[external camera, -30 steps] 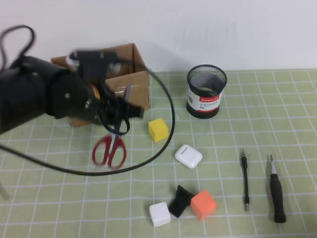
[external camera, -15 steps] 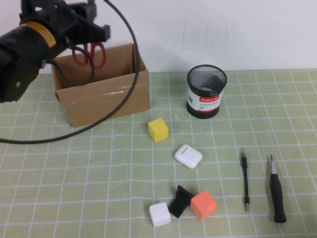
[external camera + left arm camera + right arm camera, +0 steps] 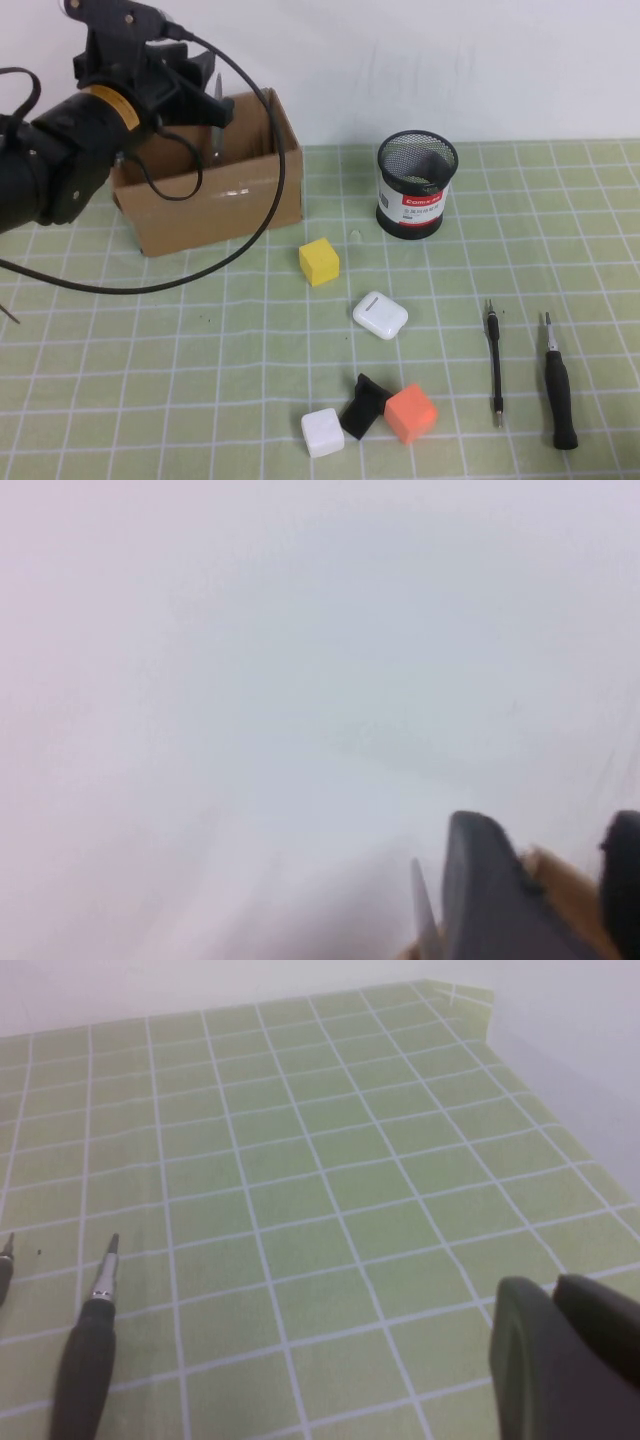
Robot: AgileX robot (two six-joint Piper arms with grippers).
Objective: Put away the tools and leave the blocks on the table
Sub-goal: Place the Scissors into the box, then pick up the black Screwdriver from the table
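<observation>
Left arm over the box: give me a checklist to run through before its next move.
1. Scissors inside the cardboard box: ok; steel blades stick up just inside the back wall.
2. Left gripper let go of scissors: ok; it hangs over the box beside the blades.
3. Thin screwdriver put away: not ok; lying on the mat.
4. Thick screwdriver put away: not ok; lying beside the thin one.
5. Yellow cube, white cube, orange cube left on the mat: ok.
6. Right gripper: ok; shut, raised over the mat near the thick screwdriver.
</observation>
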